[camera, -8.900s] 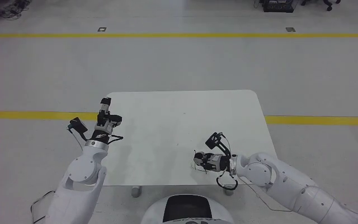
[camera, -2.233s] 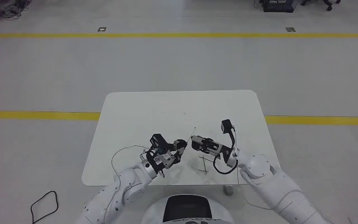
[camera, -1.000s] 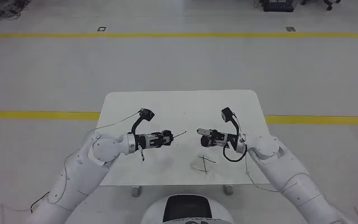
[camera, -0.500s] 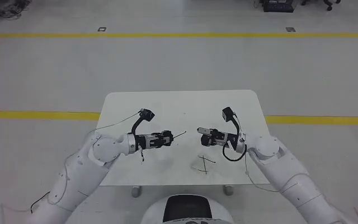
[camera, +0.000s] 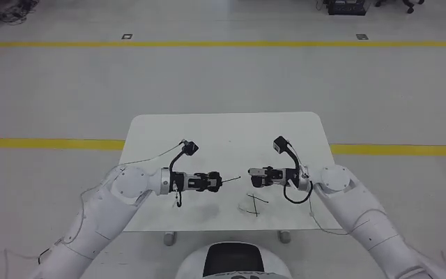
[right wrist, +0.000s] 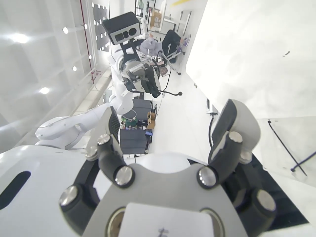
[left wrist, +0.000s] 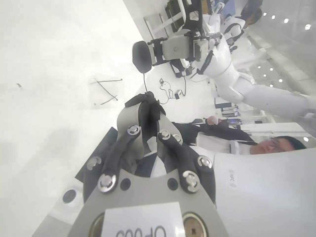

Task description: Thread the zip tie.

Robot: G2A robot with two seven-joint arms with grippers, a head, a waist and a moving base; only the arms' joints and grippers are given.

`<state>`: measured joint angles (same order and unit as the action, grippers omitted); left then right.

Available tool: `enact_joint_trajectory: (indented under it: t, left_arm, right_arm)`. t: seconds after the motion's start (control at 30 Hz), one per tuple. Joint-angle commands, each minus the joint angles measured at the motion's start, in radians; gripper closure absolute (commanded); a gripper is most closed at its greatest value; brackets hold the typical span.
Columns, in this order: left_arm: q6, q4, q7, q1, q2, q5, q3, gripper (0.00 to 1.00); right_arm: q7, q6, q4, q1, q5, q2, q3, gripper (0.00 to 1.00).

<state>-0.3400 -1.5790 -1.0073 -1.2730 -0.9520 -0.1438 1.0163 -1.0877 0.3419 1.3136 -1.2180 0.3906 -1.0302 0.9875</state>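
Observation:
A thin black zip tie [camera: 231,180] sticks out of my left gripper [camera: 216,181], which is shut on it above the table's front middle; its free tip points at my right gripper [camera: 254,174], a short gap away. In the left wrist view the left gripper [left wrist: 147,103] has its fingers pressed together on the black tie. My right gripper [right wrist: 170,114] stands open with nothing between its fingers. Farther off in that view the left gripper [right wrist: 149,81] holds the zip tie [right wrist: 172,92] pointing this way.
Two or three spare zip ties [camera: 255,203] lie crossed on the white table [camera: 223,132] near its front edge, below the right gripper; the spare zip ties [left wrist: 106,90] [right wrist: 287,148] appear in both wrist views. The table's front edge is close to both arms.
The left gripper has shifted right and toward the front edge with the zip tie, bringing its tip closer to the right gripper. The right gripper rose slightly and has opened.

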Motion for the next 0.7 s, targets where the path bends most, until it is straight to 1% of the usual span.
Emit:
enact_joint_trajectory:
  t: [0.0,0.17,0.2,0.23,0.27,0.33,0.37,0.4,0.43,0.5,0.53,0.57,0.6,0.67]
  left_arm:
    - [0.0,0.006,-0.009,0.009,0.0,0.003,-0.001,1.0]
    - [0.0,0.006,-0.009,0.009,0.0,0.003,-0.001,1.0]
    - [0.0,-0.004,-0.026,0.003,-0.002,-0.034,-0.013,1.0]
    - [0.0,0.004,-0.049,0.006,-0.003,-0.077,-0.015,1.0]
    - [0.0,0.023,-0.066,0.012,-0.003,-0.117,-0.013,1.0]
    - [0.0,0.055,-0.131,0.027,-0.007,-0.214,-0.023,1.0]
    - [0.001,0.074,-0.161,0.033,-0.009,-0.264,-0.029,1.0]
    - [0.003,0.091,-0.186,0.043,-0.011,-0.295,-0.035,1.0]
    - [0.002,0.113,-0.202,0.054,-0.014,-0.324,-0.043,1.0]
    - [0.015,0.141,-0.227,0.072,-0.02,-0.373,-0.06,1.0]
    - [0.018,0.161,-0.23,0.085,-0.024,-0.385,-0.07,1.0]
    - [0.023,0.174,-0.216,0.098,-0.026,-0.368,-0.075,1.0]
    - [0.015,0.175,-0.197,0.11,-0.027,-0.336,-0.077,1.0]
    - [0.015,0.175,-0.197,0.11,-0.027,-0.336,-0.077,1.0]
  right_arm:
    - [-0.024,-0.002,-0.011,0.01,0.006,-0.002,-0.002,0.0]
    - [-0.024,-0.002,-0.011,0.01,0.006,-0.002,-0.002,0.0]
    - [-0.024,-0.002,-0.011,0.01,0.006,-0.002,-0.002,0.0]
    - [-0.024,-0.002,-0.011,0.01,0.006,-0.002,-0.002,0.0]
    - [-0.019,-0.008,-0.011,0.006,0.01,-0.002,-0.004,0.0]
    - [-0.043,-0.002,-0.018,0.012,0.012,-0.003,-0.004,0.0]
    - [-0.081,-0.002,-0.021,0.017,0.031,-0.004,-0.005,0.0]
    - [-0.115,-0.002,-0.03,0.023,0.05,-0.006,-0.004,0.0]
    - [-0.147,-0.002,-0.044,0.03,0.071,-0.008,0.001,0.0]
    - [-0.205,-0.002,-0.06,0.038,0.117,-0.015,0.007,0.0]
    - [-0.266,-0.002,-0.069,0.046,0.147,-0.021,0.008,0.0]
    - [-0.3,-0.002,-0.085,0.052,0.164,-0.024,0.014,0.0]
    - [-0.3,-0.002,-0.085,0.052,0.164,-0.024,0.014,0.0]
    - [-0.3,-0.002,-0.085,0.052,0.164,-0.024,0.014,0.0]
